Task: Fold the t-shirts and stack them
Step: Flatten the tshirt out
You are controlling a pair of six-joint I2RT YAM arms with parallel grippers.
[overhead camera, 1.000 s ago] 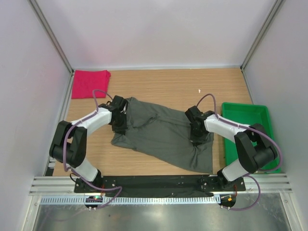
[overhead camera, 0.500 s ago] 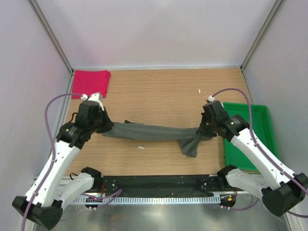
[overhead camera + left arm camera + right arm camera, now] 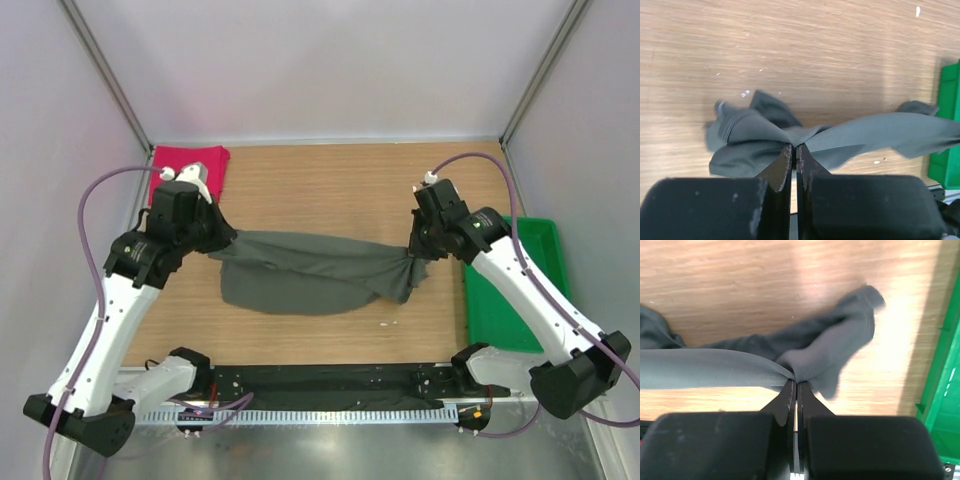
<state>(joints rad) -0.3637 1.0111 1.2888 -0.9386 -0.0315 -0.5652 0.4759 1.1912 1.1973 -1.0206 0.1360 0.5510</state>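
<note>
The left gripper and right gripper each pinched the grey t-shirt, its sagging middle perhaps brushing the table; lowering both ends evenly under tension would have laid it flat.

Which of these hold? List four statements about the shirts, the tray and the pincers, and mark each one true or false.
1. The left pincer and the right pincer are each shut on the grey shirt. True.
2. The grey shirt lies neatly folded. False: it hangs stretched between the two pincers, its middle sagging to the table.
3. The red shirt lies folded at the far left corner. True.
4. The red shirt sits in the green tray. False: it is on the table, and the green tray stands at the right edge.
</note>
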